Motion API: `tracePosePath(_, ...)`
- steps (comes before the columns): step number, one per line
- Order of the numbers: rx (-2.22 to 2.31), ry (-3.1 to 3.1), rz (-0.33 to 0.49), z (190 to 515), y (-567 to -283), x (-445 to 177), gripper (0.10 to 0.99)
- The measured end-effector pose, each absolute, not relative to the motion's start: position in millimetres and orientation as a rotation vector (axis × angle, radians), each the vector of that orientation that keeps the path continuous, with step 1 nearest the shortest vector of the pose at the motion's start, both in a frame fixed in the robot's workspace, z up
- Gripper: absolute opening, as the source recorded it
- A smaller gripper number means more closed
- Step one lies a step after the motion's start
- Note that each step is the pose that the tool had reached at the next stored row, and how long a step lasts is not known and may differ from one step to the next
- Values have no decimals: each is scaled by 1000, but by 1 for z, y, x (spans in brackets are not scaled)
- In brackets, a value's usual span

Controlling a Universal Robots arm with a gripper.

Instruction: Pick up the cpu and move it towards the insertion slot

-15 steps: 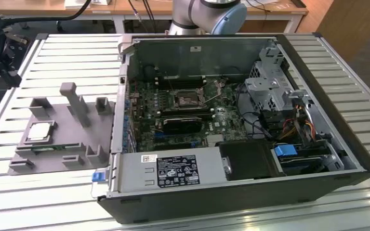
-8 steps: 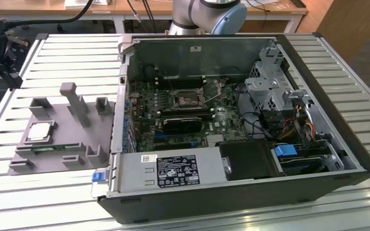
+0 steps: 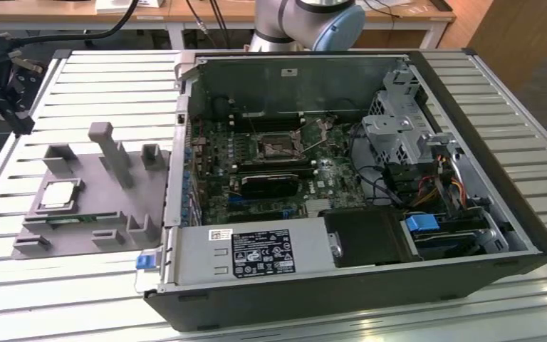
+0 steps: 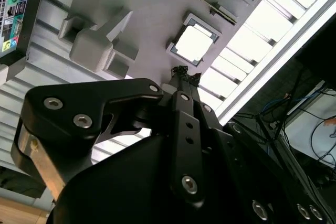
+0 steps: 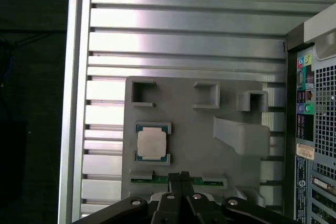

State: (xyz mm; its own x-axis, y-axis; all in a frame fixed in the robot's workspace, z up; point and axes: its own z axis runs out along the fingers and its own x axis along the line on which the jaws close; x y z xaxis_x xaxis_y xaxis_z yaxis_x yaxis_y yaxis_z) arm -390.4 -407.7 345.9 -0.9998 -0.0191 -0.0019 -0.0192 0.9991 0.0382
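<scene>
The cpu (image 5: 152, 144) is lying flat in a recess of the grey tray (image 5: 199, 150), which seems to be stopping it from sliding, while the gripper (image 5: 181, 176), fingers together and empty, is hovering near it.

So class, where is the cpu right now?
In the exterior view the cpu lies in a recess of the grey tray, to that view's left of the open computer case.
</scene>
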Motion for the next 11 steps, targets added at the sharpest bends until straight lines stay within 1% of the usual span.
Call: tracePosePath(11, -30, 3131, 60, 333, -408, -397, 102)
